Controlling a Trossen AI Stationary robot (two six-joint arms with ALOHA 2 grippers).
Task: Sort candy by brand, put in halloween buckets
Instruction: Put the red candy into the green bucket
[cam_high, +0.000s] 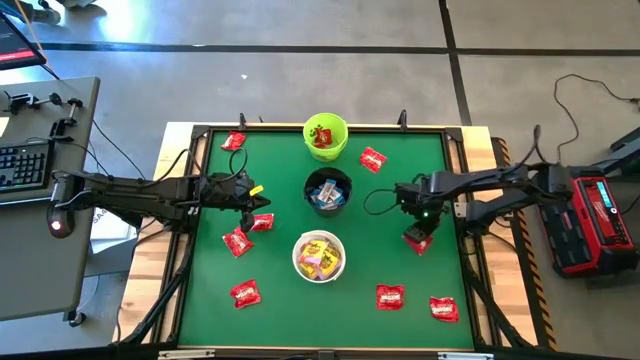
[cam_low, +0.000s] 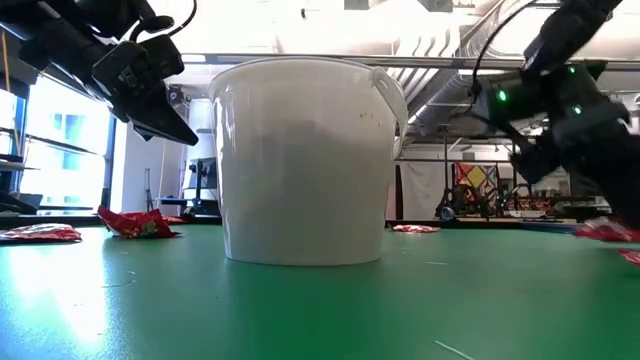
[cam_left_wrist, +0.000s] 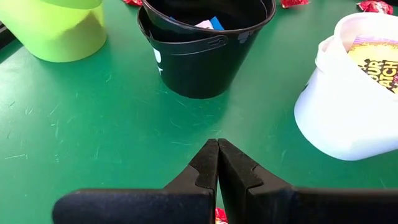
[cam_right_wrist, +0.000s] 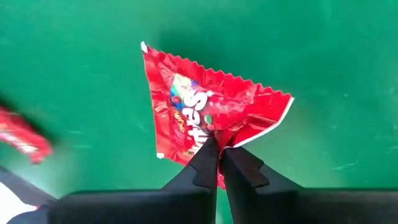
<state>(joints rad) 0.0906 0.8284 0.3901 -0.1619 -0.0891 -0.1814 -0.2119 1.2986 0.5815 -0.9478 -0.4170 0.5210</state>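
The right gripper (cam_right_wrist: 217, 144) is pinched on the edge of a red candy packet (cam_right_wrist: 199, 112) near the right edge of the table (cam_high: 400, 210), and the packet hangs skewed from a thin bite of wrapper. That small purchase is the main risk: a quick swing toward the buckets could let the slick foil slide out, dropping the packet on the mat or into the wrong pail. Red packets already lie in the green bucket (cam_high: 326, 136) at the far edge, with the black bucket (cam_high: 328, 191) at the centre and the white bucket (cam_high: 319, 256) toward the near edge holding other brands, so a short release would probably land in the black one. The dangling packet could also snag a rim on the way over. The left gripper (cam_left_wrist: 217, 163) waits with fingers pressed together, empty, left of the black bucket; loose red packets lie around it and along the near edge.
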